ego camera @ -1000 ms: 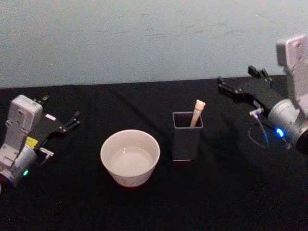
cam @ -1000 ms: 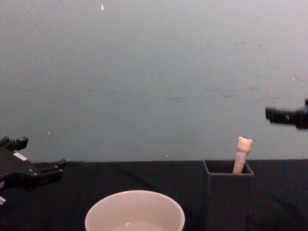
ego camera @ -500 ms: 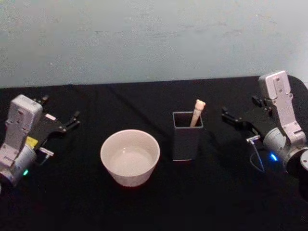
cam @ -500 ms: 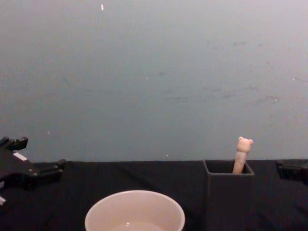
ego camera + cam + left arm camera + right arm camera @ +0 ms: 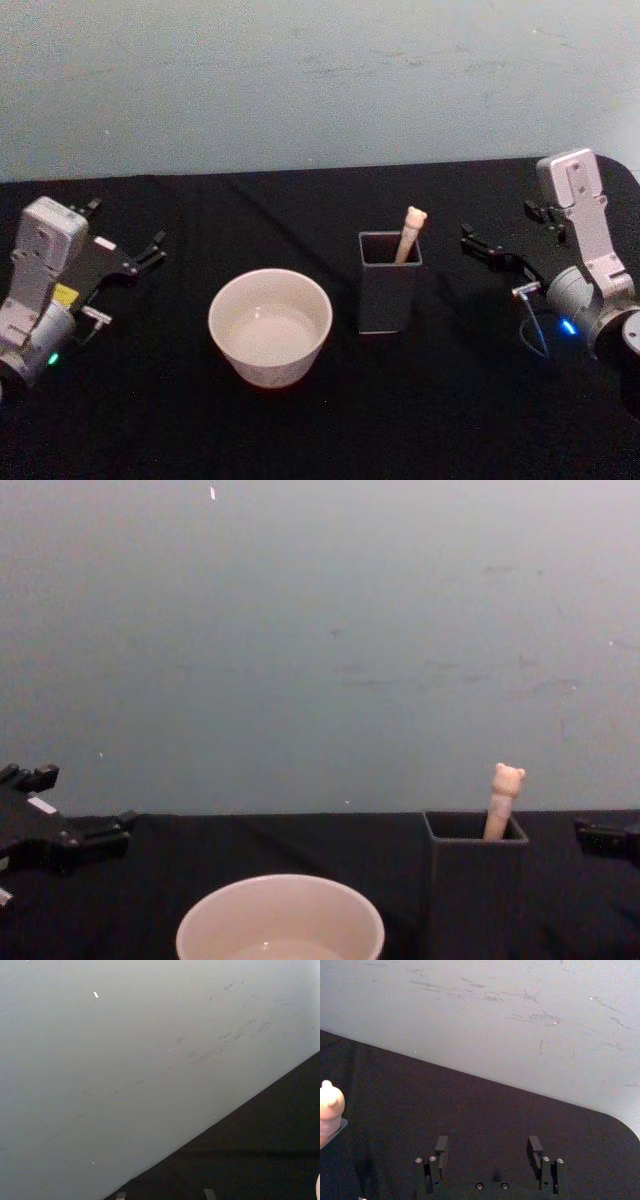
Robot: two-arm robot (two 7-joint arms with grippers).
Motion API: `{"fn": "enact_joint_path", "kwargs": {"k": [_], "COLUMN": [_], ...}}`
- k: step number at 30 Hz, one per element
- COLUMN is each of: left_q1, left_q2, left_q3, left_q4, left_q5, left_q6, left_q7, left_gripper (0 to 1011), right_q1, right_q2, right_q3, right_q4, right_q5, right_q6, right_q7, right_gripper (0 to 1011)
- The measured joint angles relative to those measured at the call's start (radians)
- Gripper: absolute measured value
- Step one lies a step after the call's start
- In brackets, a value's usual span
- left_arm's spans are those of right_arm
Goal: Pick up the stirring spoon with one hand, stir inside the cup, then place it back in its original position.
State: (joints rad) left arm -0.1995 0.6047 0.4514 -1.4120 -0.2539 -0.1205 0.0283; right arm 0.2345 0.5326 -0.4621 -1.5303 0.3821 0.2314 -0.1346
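The stirring spoon (image 5: 410, 234) stands in the dark grey square holder (image 5: 389, 285), its beige handle and tiny bear head (image 5: 507, 779) poking out above the rim; the metal bowl is hidden inside. To the holder's left sits the wide cream-white cup (image 5: 270, 326). My right gripper (image 5: 503, 228) hovers open to the right of the holder, well above the table, apart from the spoon. In the right wrist view its fingers (image 5: 441, 1148) stand wide apart with nothing between them, and the bear head (image 5: 330, 1101) is off to one side. My left gripper (image 5: 125, 226) rests open at the far left.
A black cloth (image 5: 330, 430) covers the table, and a pale grey-blue wall (image 5: 300, 80) rises behind it. Bare cloth lies in front of the cup and holder and between the holder and my right gripper.
My right arm has come down from high at the back right to hover beside the holder, then settled. The left arm, spoon and cup have not moved.
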Motion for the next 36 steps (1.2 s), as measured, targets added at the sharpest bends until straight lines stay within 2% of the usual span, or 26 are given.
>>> {"fn": "enact_joint_path", "kwargs": {"k": [36], "left_q1": [0.000], "left_q2": [0.000], "left_q3": [0.000], "left_q4": [0.000], "left_q5": [0.000], "left_q6": [0.000], "left_q7": [0.000], "left_gripper": [1001], "right_q1": [0.000], "right_q2": [0.002], "right_q3": [-0.001], "right_q4": [-0.003], "right_q5": [0.003], "right_q6": [0.000], "right_q7": [0.001], "right_gripper": [1002]}}
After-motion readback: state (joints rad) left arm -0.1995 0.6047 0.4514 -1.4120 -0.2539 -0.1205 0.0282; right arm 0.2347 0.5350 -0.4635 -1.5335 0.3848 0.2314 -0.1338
